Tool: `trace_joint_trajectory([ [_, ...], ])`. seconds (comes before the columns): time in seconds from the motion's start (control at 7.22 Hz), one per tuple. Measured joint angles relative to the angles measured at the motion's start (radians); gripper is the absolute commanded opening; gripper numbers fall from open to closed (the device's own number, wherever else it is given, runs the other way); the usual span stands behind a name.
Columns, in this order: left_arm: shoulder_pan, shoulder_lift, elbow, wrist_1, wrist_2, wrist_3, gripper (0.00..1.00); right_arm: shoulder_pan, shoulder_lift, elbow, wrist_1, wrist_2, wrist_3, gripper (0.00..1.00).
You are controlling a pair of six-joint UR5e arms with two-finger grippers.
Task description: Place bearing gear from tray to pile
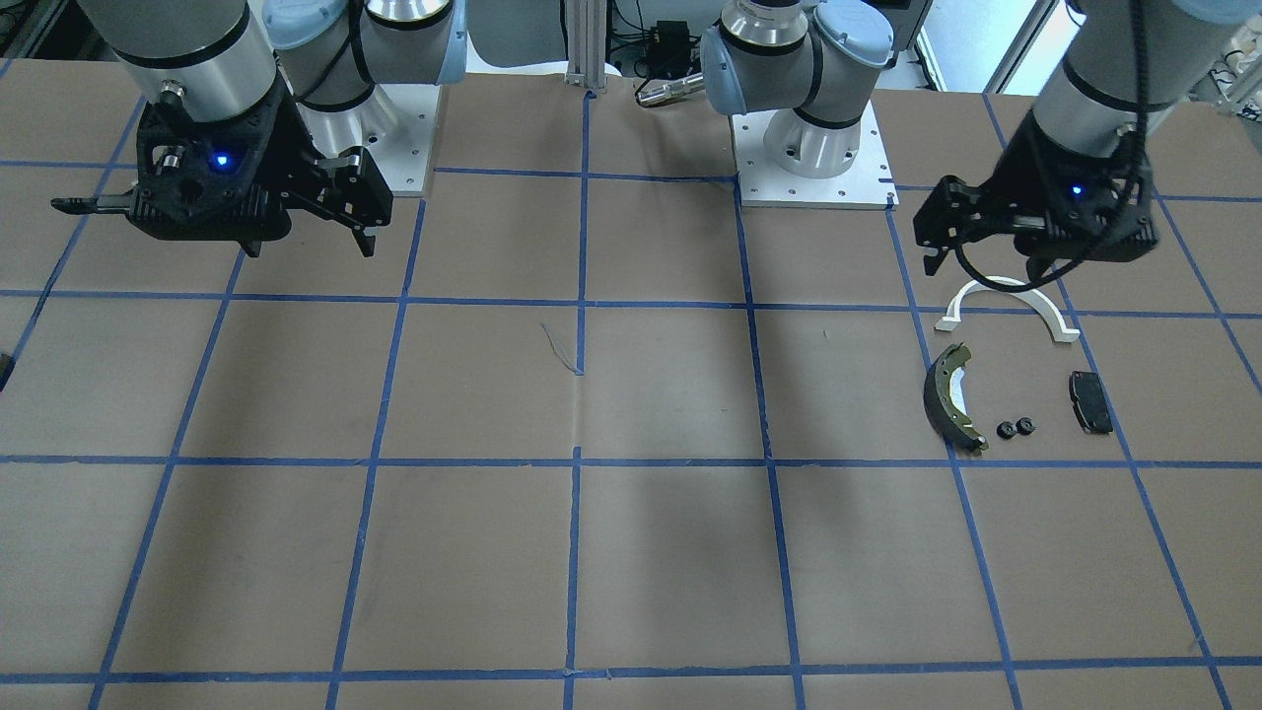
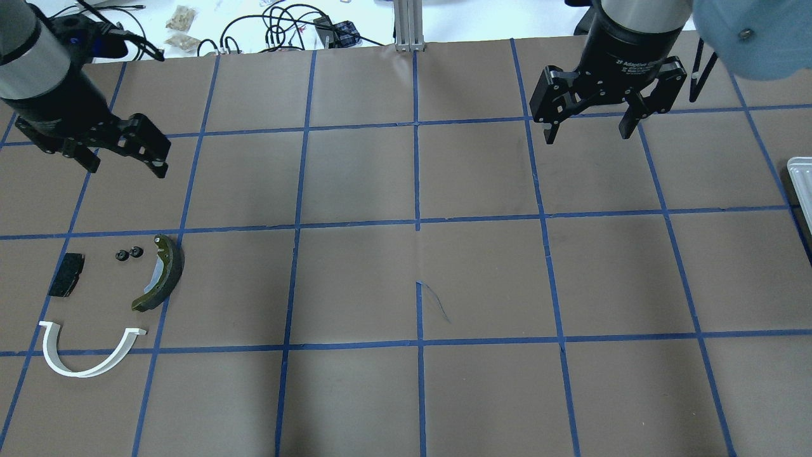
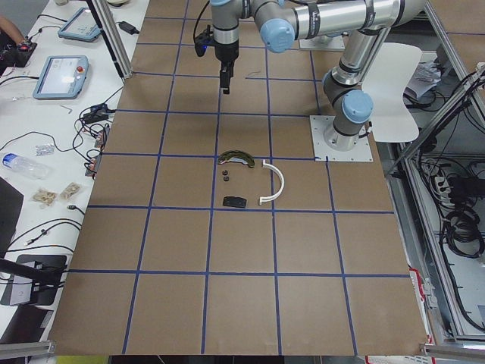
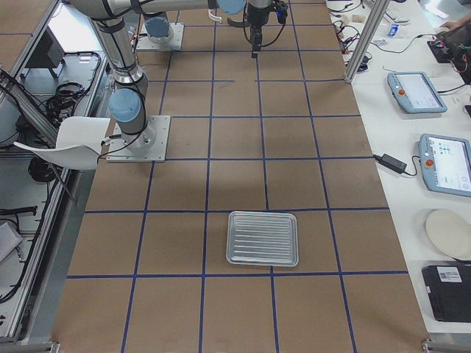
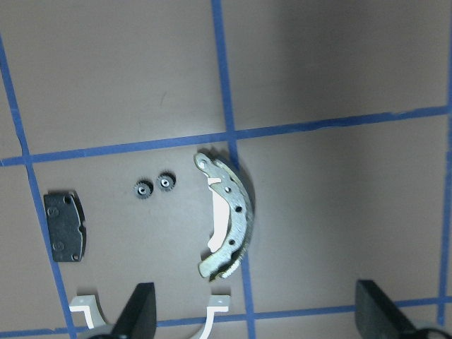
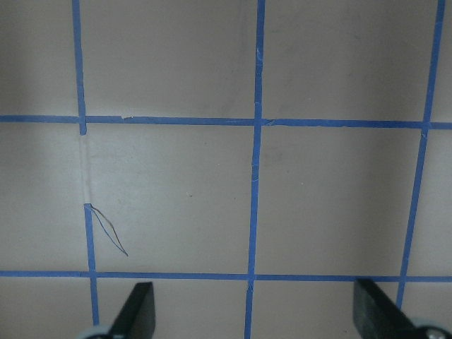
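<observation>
Bearing gears (image 5: pixel 167 181), two black cogs just beside the brake shoe (image 5: pixel 233 212); left gripper (image 2: pixel 127 168) near it, right gripper (image 2: pixel 587 136) well apart, both spread wide and empty; likely best lifted straight up, nudging nothing.

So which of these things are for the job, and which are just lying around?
For the job: small black gears, tray, white arch, brake shoe, black pad.
Just lying about: tablets, round plate, water bottle.
</observation>
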Motion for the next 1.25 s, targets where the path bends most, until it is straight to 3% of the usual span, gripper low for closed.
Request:
trace_joint_trajectory([
  [0.14, -0.090, -0.001, 0.002, 0.002, 0.004, -0.144, 1.00, 0.000, 0.000, 0.000, 0.000, 0.000, 0.001, 1.00],
  [0.42, -0.180, -0.012, 0.004, 0.030, 0.000, -0.252, 1.00, -0.001, 0.000, 0.001, -0.001, -0.001, 0.001, 1.00],
  [1.25, -0.192, -0.027, 0.012, 0.074, -0.048, -0.266, 1.00, -0.001, 0.000, 0.002, -0.014, -0.001, 0.002, 1.00],
])
